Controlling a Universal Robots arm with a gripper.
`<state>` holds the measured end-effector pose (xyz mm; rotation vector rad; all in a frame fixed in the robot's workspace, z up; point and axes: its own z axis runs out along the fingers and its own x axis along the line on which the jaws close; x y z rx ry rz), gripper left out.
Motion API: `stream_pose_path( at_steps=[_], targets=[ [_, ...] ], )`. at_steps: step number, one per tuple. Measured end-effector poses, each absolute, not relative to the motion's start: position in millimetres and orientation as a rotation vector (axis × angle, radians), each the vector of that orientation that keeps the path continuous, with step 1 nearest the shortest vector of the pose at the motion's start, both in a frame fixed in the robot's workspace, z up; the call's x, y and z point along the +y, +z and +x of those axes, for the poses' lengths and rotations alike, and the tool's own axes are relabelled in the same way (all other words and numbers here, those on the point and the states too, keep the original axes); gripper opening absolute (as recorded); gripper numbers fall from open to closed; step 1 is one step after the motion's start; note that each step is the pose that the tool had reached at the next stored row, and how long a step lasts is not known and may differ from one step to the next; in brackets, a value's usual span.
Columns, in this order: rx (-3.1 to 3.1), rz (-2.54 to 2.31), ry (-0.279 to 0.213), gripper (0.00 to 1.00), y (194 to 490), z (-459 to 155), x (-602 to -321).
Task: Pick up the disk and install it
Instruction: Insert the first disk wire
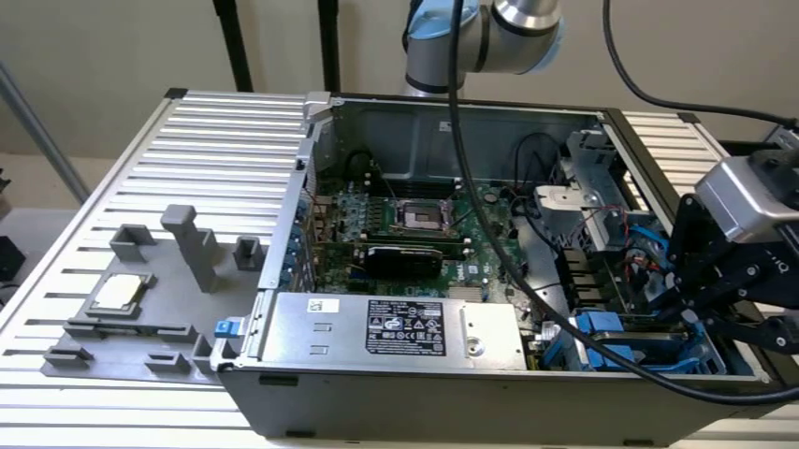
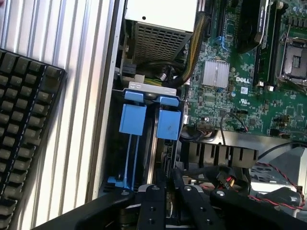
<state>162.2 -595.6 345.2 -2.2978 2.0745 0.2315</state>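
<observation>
The disk (image 2: pixel 169 125), in its bright blue carrier, stands on edge in the drive bay at the case's front corner, next to a second blue carrier (image 2: pixel 132 119). In the exterior view the blue frame (image 1: pixel 639 354) lies low at the right end of the case. My gripper (image 2: pixel 168 186) comes down from above the carrier's near end. Its black fingers (image 2: pixel 152 201) are drawn close together on that thin edge. In the exterior view my gripper (image 1: pixel 694 323) hangs over the bay, and the grip itself is hidden there.
The open computer case (image 1: pixel 299 150) holds a green motherboard (image 1: pixel 399 224) and a large silver box with a black label (image 1: pixel 399 327). Black cables (image 1: pixel 500 262) cross the case. A grey fixture with a small silver chip (image 1: pixel 119 295) lies at the exterior view's left. A black keyboard (image 2: pixel 24 134) rests on the slatted table.
</observation>
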Motion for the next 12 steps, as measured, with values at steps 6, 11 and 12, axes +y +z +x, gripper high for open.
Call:
stream_pose_path(
  at_steps=[6,11,12],
  targets=[
    [2.116,-2.256,0.23,0.16,344.8,160.3,-595.3],
    [2.159,-2.211,0.229,0.16,344.8,157.8,-595.3],
    [2.168,-2.201,0.228,0.16,344.8,157.4,-595.3]
  ],
)
